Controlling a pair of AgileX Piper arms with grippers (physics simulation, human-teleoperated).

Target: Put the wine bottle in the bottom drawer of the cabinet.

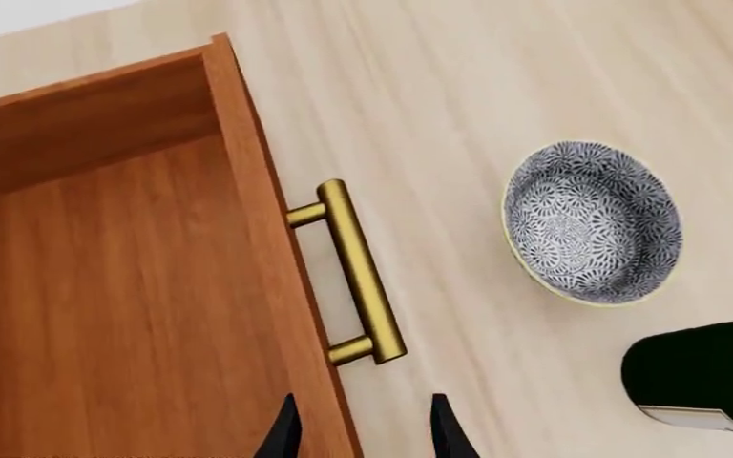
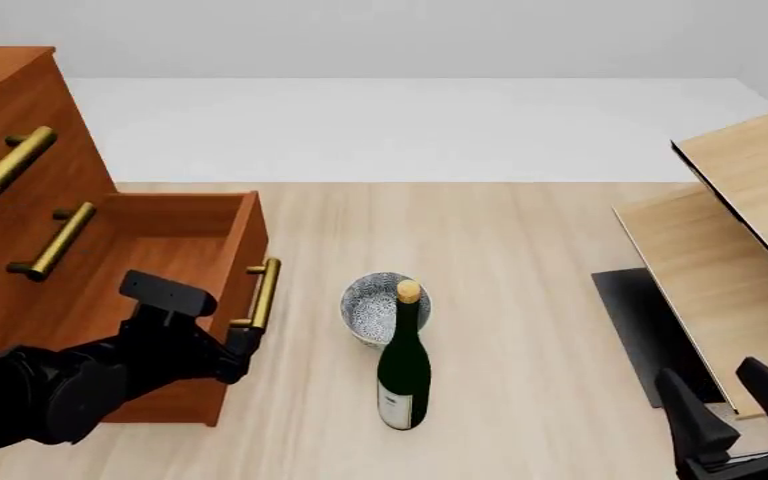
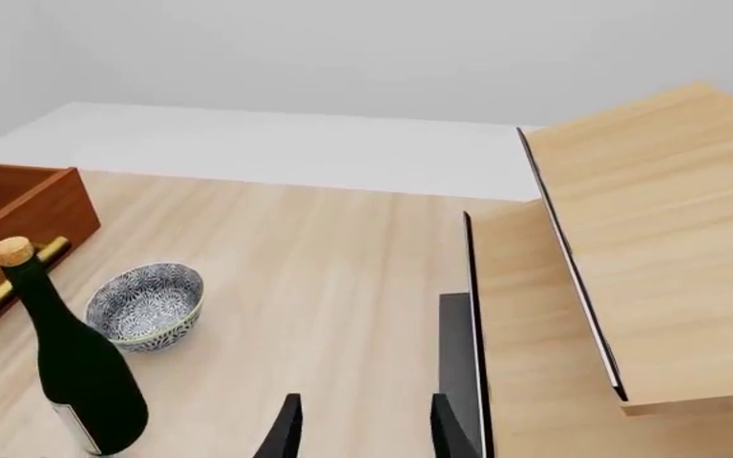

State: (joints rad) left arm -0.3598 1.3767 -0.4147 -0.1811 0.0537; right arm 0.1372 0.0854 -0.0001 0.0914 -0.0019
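Green glass bottle (image 2: 403, 372) upright on the table (image 2: 518, 260), bottom drawer (image 2: 191, 240) pulled out, both grippers released.

Front view: the bottle stands lower centre, just before the bowl (image 2: 373, 312) and right of the drawer's handle (image 2: 265, 293); the cabinet (image 2: 11, 110) fills the upper left; the left gripper (image 2: 240, 345) sits at the drawer's front by the handle's near end, grasping nothing; the right gripper (image 2: 738, 400) is spread at lower right, well apart from the bottle, beside pale furniture (image 2: 744, 190). Left wrist view: the gripper's fingers (image 1: 282, 434) straddle the drawer's front wall (image 1: 264, 239) at the bottom edge, parted, with the handle (image 1: 356, 272) centre, the bowl (image 1: 592, 221) right and the bottle's base (image 1: 704, 377) lower right. Right wrist view: parted fingers (image 3: 286, 429) at bottom centre hold nothing; bottle (image 3: 73, 363) lower left, bowl (image 3: 145, 305) beside it, drawer (image 3: 16, 219) at left edge.
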